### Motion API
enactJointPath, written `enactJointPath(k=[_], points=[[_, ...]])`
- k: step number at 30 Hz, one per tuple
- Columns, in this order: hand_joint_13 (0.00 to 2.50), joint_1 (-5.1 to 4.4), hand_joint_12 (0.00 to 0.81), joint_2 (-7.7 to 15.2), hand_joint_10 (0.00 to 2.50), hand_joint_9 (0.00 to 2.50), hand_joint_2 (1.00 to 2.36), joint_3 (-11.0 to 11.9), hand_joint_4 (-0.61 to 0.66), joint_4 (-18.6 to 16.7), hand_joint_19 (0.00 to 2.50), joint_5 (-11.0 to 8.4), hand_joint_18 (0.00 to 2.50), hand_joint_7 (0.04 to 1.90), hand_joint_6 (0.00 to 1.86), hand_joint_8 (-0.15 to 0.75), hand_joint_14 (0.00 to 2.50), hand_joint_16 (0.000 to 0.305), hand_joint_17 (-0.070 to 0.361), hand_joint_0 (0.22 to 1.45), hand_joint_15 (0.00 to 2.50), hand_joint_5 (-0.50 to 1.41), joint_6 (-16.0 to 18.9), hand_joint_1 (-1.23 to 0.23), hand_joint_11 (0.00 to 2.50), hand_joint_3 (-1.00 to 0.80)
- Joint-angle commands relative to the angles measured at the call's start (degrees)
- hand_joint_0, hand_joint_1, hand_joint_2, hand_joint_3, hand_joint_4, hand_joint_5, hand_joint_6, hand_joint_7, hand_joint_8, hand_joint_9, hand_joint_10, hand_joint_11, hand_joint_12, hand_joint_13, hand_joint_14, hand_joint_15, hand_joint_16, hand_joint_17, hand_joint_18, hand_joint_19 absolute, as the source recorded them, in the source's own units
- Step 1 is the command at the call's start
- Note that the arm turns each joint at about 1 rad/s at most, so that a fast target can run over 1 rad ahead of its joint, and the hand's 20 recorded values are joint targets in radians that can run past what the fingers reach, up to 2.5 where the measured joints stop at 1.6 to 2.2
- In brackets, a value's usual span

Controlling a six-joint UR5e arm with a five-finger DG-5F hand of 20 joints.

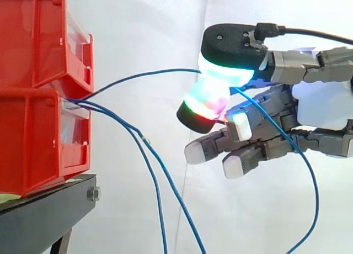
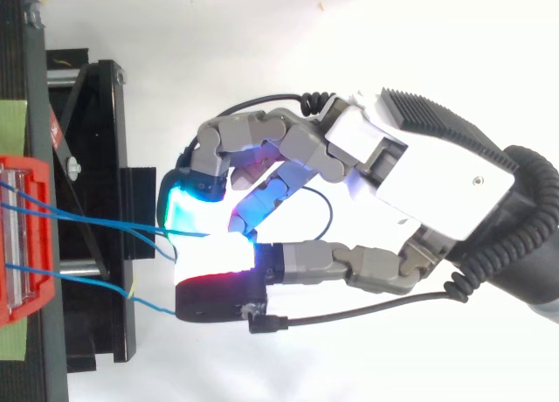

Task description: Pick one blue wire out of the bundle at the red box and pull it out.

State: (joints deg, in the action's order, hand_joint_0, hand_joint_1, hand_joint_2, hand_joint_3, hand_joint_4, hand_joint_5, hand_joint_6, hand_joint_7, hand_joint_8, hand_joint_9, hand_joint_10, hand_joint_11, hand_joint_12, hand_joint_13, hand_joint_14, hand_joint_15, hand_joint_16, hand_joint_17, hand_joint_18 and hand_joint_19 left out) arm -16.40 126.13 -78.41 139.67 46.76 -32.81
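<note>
Side view shows the hand (image 1: 322,107) pinching one blue wire (image 1: 149,73) tight between two glowing fingertips (image 1: 208,96). That wire runs from the red box (image 1: 33,143) on the left across to the hand. Other blue wires (image 1: 160,204) hang down below.

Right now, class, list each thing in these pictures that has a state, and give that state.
hand: mostly closed, pads pinching the pinched blue wire.
pinched blue wire: held, running from the lower red bin to the hand.
other blue wires: loose, hanging from that bin.
</note>
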Motion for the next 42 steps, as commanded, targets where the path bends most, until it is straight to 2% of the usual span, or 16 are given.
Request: enactJointPath(k=[1,10,16,22,28,32,34,36,42], points=[[0.68,0.05,0.369,-0.36,0.02,1.21,1.01,0.02,0.12,0.34,0.60,0.09,0.73,1.08,0.83,0.273,0.02,0.046,0.105,0.61,0.43,-0.11,0.02,-0.75,0.77,-0.26],[0.64,0.22,0.360,-1.15,0.02,1.16,1.01,0.02,0.12,2.88,0.59,0.09,0.69,1.06,0.84,0.259,0.02,0.045,0.100,0.62,0.42,-0.12,0.20,-0.80,0.78,-0.27],[0.64,0.31,0.363,-1.94,0.02,1.17,1.01,0.02,0.09,4.73,0.59,0.00,0.69,1.09,0.86,0.256,0.02,0.045,0.101,0.62,0.43,-0.13,0.20,-0.80,0.81,-0.23],[0.64,0.31,0.366,-1.94,0.02,1.19,1.01,0.02,0.02,4.99,0.58,0.00,0.68,1.08,0.87,0.256,0.02,0.046,0.104,0.62,0.42,-0.12,1.08,-0.80,0.82,-0.18],[0.57,0.40,0.393,-1.94,0.02,1.18,1.01,0.02,-0.03,5.43,0.53,-0.26,0.61,1.11,0.85,0.251,0.01,0.051,0.116,0.61,0.39,-0.09,0.64,-0.81,0.69,-0.12],[0.53,0.05,0.413,-1.85,0.02,1.15,1.00,0.02,-0.10,6.58,0.46,-0.17,0.54,1.08,0.83,0.255,0.01,0.057,0.127,0.60,0.34,-0.08,0.55,-0.83,0.60,-0.07],[0.52,-0.22,0.423,-1.94,0.02,1.14,1.09,0.02,-0.11,8.51,0.44,-0.09,0.54,1.09,0.83,0.258,0.01,0.059,0.132,0.58,0.33,-0.07,0.55,-0.84,0.57,-0.07],[0.52,-0.22,0.433,-1.94,0.01,1.14,1.26,0.02,-0.13,9.56,0.42,-0.17,0.54,1.09,0.82,0.263,0.01,0.061,0.137,0.53,0.33,-0.07,0.55,-0.84,0.55,-0.10],[0.52,-0.22,0.443,-1.85,0.01,1.14,1.44,0.02,-0.15,11.94,0.39,-0.17,0.53,1.09,0.82,0.272,0.01,0.063,0.142,0.48,0.32,-0.06,0.38,-0.84,0.53,-0.13]])
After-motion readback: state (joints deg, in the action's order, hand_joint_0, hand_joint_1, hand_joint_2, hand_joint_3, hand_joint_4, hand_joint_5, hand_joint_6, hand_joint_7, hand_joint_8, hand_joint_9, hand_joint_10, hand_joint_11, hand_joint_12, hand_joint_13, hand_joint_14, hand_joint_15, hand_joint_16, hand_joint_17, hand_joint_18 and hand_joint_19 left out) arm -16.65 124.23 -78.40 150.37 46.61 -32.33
